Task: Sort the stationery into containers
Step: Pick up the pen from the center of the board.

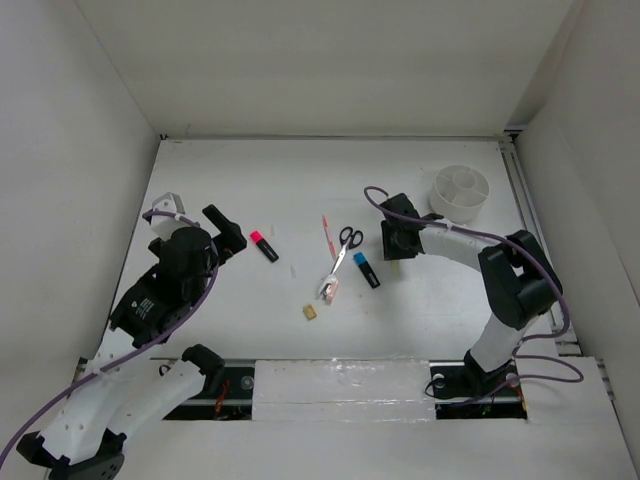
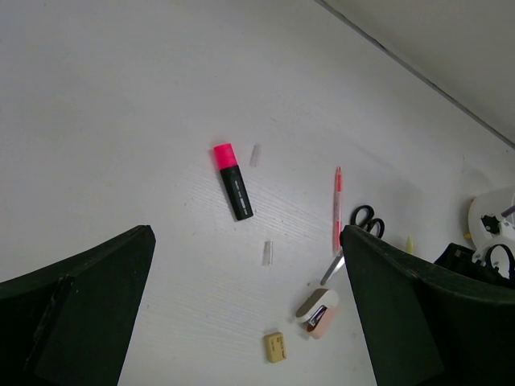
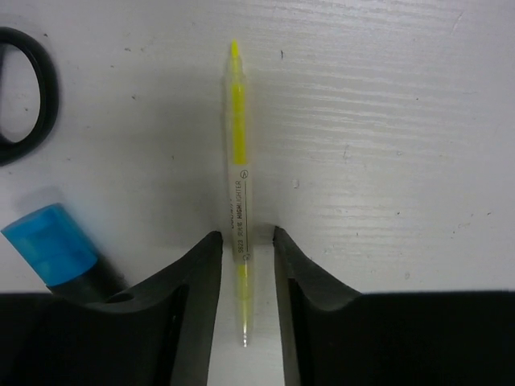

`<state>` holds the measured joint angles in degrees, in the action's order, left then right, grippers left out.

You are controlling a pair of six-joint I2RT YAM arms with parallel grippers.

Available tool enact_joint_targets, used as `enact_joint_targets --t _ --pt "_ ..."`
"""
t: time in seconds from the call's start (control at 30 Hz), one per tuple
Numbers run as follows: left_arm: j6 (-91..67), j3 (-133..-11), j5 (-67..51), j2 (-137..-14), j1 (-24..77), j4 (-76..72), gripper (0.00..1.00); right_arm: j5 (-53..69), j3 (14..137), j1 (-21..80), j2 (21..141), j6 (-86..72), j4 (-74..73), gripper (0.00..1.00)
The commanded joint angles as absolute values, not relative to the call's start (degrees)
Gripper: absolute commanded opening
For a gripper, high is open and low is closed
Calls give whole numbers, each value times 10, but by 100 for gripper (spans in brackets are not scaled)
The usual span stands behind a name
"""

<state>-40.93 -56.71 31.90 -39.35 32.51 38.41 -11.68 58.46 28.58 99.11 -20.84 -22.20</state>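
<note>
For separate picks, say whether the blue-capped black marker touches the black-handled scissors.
Apart. Right wrist view shows bare table between blue-capped marker and black-handled scissors.

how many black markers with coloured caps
2: pink-capped black marker left of the thin red pen; blue-capped black marker right of the black-handled scissors. None seems hidden.

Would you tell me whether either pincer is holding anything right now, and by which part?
Nothing is held yet. The right pincer straddles the yellow highlighter partway along its barrel, gaps on both sides; the left pincer is open and empty.
</note>
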Motion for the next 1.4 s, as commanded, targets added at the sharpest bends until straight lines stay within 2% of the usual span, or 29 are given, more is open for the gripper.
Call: enact_joint_targets --t 0.0,0.1,0.2,0.37,0.5,0.73,0.87,1.03,1.17,1.27,1.33,1.37 --pt "-402 -564 325 -390 324 367 100 -97 582 285 1025 -207 -213 35" --pt "-408 -564 330 -396 324 372 100 -97 582 285 1030 -214 -218 24" --pt "-408 -564 330 -396 324 372 100 -91 588 285 1036 -214 -224 0" --pt "-408 -564 330 -401 324 372 100 -91 583 285 1021 -221 -224 0" --pt "-408 -564 316 -424 324 367 100 -133 571 290 945 -242 -218 0" --pt "-464 -544 176 -503 324 302 100 -152 554 333 791 -249 -206 0" --pt "-512 -513 143 -589 324 248 100 -126 548 360 738 -238 -200 0" --pt "-566 -546 189 -731 392 249 100 -154 530 402 671 -233 -208 0" --pt "-594 -553 194 -799 397 249 100 -154 482 407 598 -233 -180 0" --pt "-606 -553 194 -830 397 241 91 -147 466 407 562 -233 -180 0" --pt "-606 -553 200 -843 397 236 78 -141 460 407 548 -233 -186 0" --pt "-606 -553 200 -858 397 230 68 -141 460 412 548 -233 -186 0"
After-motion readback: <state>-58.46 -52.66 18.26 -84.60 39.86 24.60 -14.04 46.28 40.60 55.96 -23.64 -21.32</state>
